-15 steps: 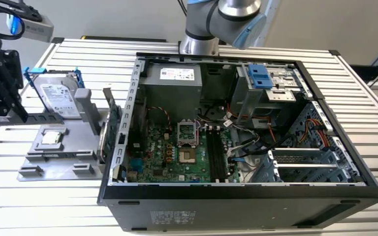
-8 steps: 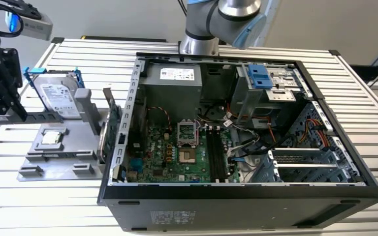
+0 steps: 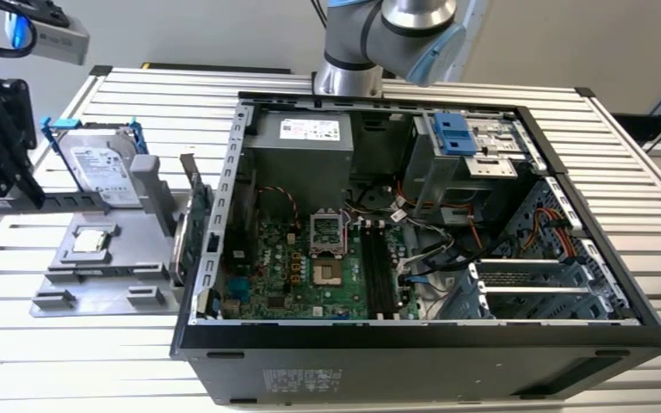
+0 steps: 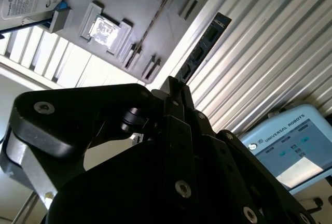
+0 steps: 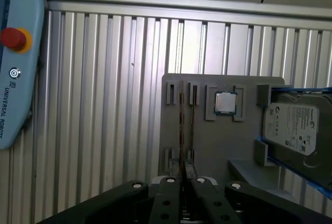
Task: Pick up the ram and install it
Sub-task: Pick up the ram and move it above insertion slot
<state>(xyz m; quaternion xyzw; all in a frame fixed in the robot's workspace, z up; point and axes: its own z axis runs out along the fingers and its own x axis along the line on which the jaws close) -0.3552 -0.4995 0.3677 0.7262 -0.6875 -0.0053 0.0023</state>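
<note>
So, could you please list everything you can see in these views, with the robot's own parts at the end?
table: one, silver, slatted, under everything
computer case: one, black, open, mid-table
motherboard: one, green, inside the case
fixture tray: one, grey, on the exterior view's left of the case
hard drive: one, silver in a blue frame, on the tray
processor chip: one, silver, in a tray pocket
expansion card: one, green with metal bracket, upright between tray and case
teach pendant: one, pale blue with red button, apart from the tray
ram: two, dark, one held by the claw, clear of the tray, one upright in the tray's slots
arm: one, silver and pale blue, beyond the case
claw: one, black, shut on one ram
</note>
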